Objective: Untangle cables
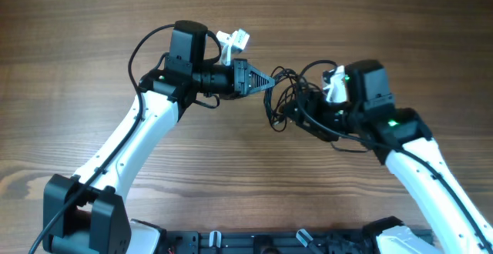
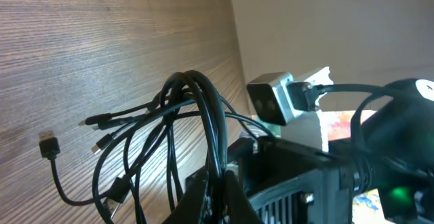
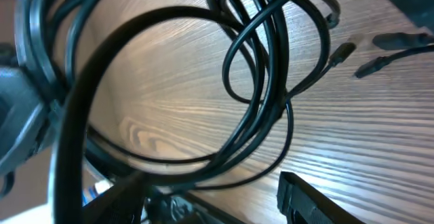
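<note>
Wood-grain tabletop (image 1: pixel 85 31) sat under both arms; the left gripper (image 1: pixel 270 83) was pinched shut on a bundle of the thin black cables (image 1: pixel 286 92), with strands coming out from between its fingers and fanning out to small plug ends over the wood. The tangle sat mid-table, between the two grippers. The right gripper (image 3: pixel 213 197) was just right of it, jaws apart, with cable loops crossing the gap between its fingers (image 3: pixel 312 198) and nothing visibly clamped.

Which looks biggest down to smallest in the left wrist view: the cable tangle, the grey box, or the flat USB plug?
1. cable tangle
2. grey box
3. flat USB plug, clearly the smallest
</note>
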Robot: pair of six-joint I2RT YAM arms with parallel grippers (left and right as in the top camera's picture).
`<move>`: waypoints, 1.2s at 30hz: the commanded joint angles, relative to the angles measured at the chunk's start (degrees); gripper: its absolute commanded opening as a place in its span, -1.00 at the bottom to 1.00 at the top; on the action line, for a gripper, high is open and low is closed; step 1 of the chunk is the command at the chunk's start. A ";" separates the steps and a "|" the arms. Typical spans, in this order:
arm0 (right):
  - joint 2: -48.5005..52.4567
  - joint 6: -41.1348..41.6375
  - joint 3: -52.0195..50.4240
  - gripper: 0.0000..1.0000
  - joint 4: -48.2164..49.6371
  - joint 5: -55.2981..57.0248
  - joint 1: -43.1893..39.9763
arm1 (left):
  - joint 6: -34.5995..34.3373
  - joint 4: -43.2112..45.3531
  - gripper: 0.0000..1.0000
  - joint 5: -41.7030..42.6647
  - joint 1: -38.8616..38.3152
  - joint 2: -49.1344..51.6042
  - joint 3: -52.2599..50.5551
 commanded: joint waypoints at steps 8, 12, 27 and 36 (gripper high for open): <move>7.74 19.93 1.07 -0.06 4.96 10.84 6.10 | 0.22 0.37 -0.92 0.68 -0.20 -1.18 0.33; 8.76 21.75 1.07 -0.07 8.66 11.87 6.10 | 0.24 0.37 -0.92 0.68 -0.20 -1.18 0.33; 8.79 -0.52 1.07 -0.91 13.03 1.36 6.10 | 3.76 -6.29 0.51 -8.33 -0.20 -1.18 0.33; 8.24 -11.19 1.09 -0.92 14.86 -1.68 6.08 | 5.27 -16.48 0.55 -26.45 -0.20 -1.18 0.33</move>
